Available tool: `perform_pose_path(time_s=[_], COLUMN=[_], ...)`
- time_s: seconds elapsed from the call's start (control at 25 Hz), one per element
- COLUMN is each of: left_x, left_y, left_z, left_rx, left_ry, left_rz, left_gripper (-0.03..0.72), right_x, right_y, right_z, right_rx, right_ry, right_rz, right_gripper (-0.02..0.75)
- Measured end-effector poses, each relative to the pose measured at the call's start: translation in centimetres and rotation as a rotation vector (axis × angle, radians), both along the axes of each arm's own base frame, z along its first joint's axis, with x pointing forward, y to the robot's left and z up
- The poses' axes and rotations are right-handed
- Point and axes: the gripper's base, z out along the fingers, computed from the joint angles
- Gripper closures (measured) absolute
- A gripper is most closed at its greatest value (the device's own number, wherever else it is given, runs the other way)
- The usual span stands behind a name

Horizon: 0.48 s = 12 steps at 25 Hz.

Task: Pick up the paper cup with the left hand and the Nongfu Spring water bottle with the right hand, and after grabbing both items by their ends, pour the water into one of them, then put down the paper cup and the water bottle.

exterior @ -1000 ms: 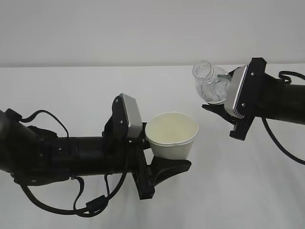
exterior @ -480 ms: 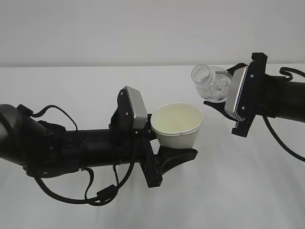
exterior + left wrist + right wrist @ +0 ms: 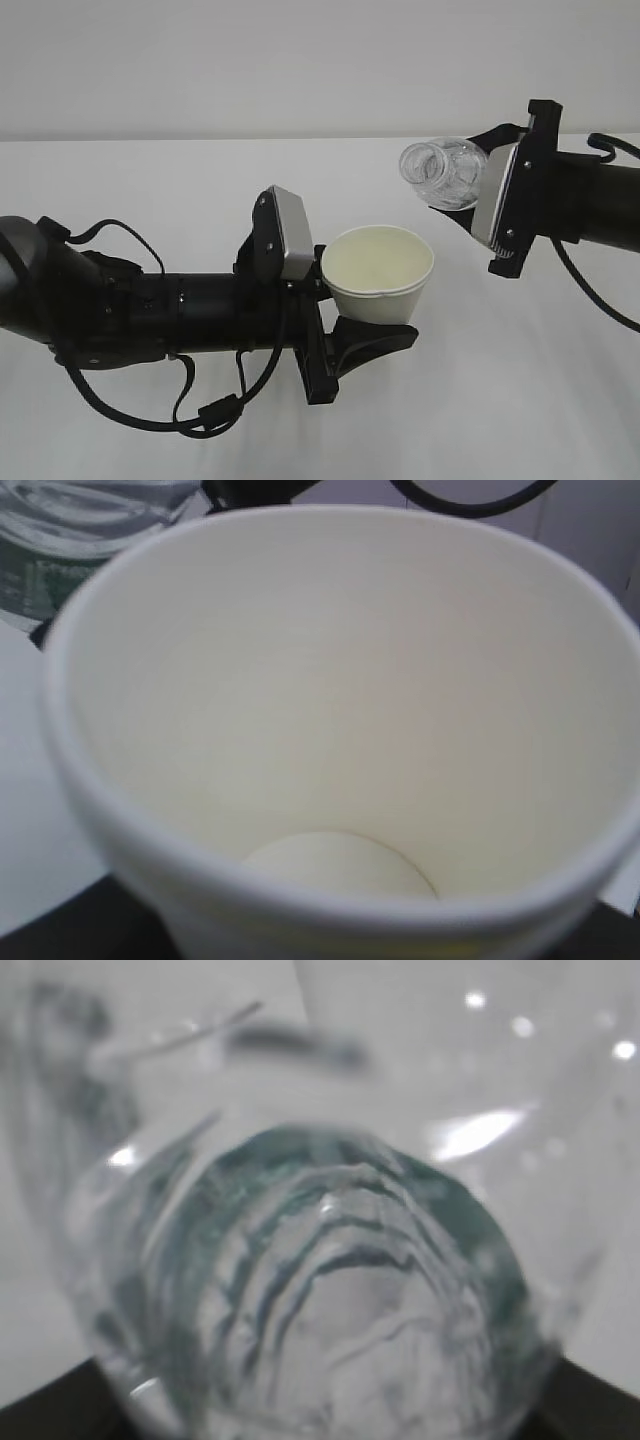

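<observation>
The paper cup [image 3: 378, 272] is white and cream inside, held upright above the table with my left gripper [image 3: 372, 305] shut on its lower part. One black finger [image 3: 368, 340] shows under it. In the left wrist view the paper cup [image 3: 340, 710] fills the frame and its bottom looks dry. The Nongfu Spring water bottle [image 3: 447, 174] lies nearly level, its open mouth pointing left, just above and right of the cup's rim. My right gripper [image 3: 476, 180] is shut on its base end. The right wrist view shows the ribbed bottle [image 3: 330, 1280] from behind. I cannot make out any water.
A white table [image 3: 150, 190] runs back to a pale wall. Loose black cables [image 3: 205, 415] hang under the left arm, and another cable [image 3: 600, 300] loops below the right arm. A corner of the bottle [image 3: 70, 530] shows past the cup's rim in the left wrist view.
The left arm carried the cup right and slightly up, toward the bottle. The right gripper tipped the bottle further over, from slanting up to nearly level.
</observation>
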Motion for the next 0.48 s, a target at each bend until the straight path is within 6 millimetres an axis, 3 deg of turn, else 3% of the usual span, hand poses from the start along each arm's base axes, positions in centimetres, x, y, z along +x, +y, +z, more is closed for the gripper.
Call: perform_pose_path(time_s=[0.48], left_x=[-0.5], left_y=[-0.1], left_z=[-0.04], left_rx=[0.001], left_ry=[0.017], left_rz=[-0.054], left_gripper=[0.228], right_x=[0.06], right_y=[0.05], right_z=[0.23], right_rx=[-0.049], right_ry=[-0.071], right_rz=[0.029], right_gripper=[0.269])
